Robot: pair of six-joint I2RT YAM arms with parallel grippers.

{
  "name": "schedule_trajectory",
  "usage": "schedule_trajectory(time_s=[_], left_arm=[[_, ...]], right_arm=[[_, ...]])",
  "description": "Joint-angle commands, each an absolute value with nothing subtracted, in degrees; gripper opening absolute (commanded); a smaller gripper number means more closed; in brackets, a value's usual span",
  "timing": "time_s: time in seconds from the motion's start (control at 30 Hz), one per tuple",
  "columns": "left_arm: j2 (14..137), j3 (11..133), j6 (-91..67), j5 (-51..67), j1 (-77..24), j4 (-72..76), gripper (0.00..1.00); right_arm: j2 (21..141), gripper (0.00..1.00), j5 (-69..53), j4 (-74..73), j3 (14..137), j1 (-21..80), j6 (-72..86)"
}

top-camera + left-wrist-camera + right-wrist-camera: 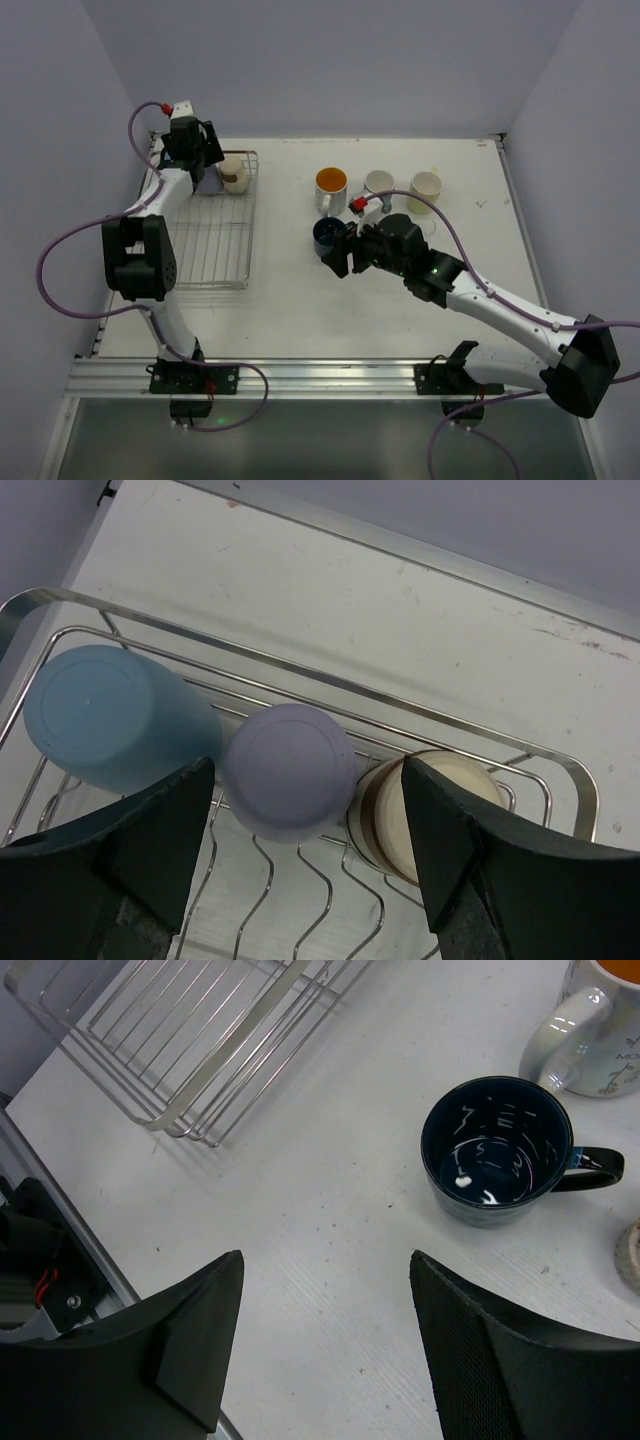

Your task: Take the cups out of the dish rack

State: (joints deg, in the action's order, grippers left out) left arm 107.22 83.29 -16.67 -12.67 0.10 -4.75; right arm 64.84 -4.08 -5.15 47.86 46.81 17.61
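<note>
The dish rack (215, 250) lies at the left of the table. At its far end, the left wrist view shows a light blue cup (110, 720), a lavender cup (290, 770) and a beige cup (440, 800), all on their sides against the rack rim (300, 670). My left gripper (305, 825) is open and straddles the lavender cup; a gap shows on the beige side. On the table stand an orange-inside mug (331, 185), a grey cup (378, 183), a pale yellow-green cup (425, 187) and a navy mug (497, 1150). Beside the navy mug, my right gripper (325, 1290) hangs open and empty.
The rack's near end (190, 1050) holds no cups. A metal rail (300, 375) runs along the table's front edge by the arm bases. Walls close in the table at the back and both sides.
</note>
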Motion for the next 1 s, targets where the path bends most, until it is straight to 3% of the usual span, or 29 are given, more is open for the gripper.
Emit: schedule_trajectory(time_s=[0.0, 0.33, 0.57, 0.9, 0.97], left_arm=[[108.8, 86.0, -14.9, -17.4, 0.0, -3.1, 0.79], [112.3, 86.0, -13.4, -16.1, 0.0, -1.4, 0.75], [109.6, 85.8, -14.5, -17.0, 0.0, -1.1, 0.27], [92.5, 78.3, -22.4, -14.3, 0.0, -1.1, 0.13], [86.9, 75.4, -25.3, -12.5, 0.0, -1.1, 0.11]], right_arm=[[63.5, 0.7, -4.0, -2.4, 47.5, 46.7, 18.3], [64.0, 0.7, -3.9, -2.3, 47.5, 46.7, 18.0], [63.3, 0.7, -4.0, -1.3, 47.8, 46.7, 18.8], [61.1, 0.75, -9.5, 3.2, 49.7, 46.7, 26.4], [60.2, 0.83, -10.7, 5.8, 49.1, 46.7, 29.5]])
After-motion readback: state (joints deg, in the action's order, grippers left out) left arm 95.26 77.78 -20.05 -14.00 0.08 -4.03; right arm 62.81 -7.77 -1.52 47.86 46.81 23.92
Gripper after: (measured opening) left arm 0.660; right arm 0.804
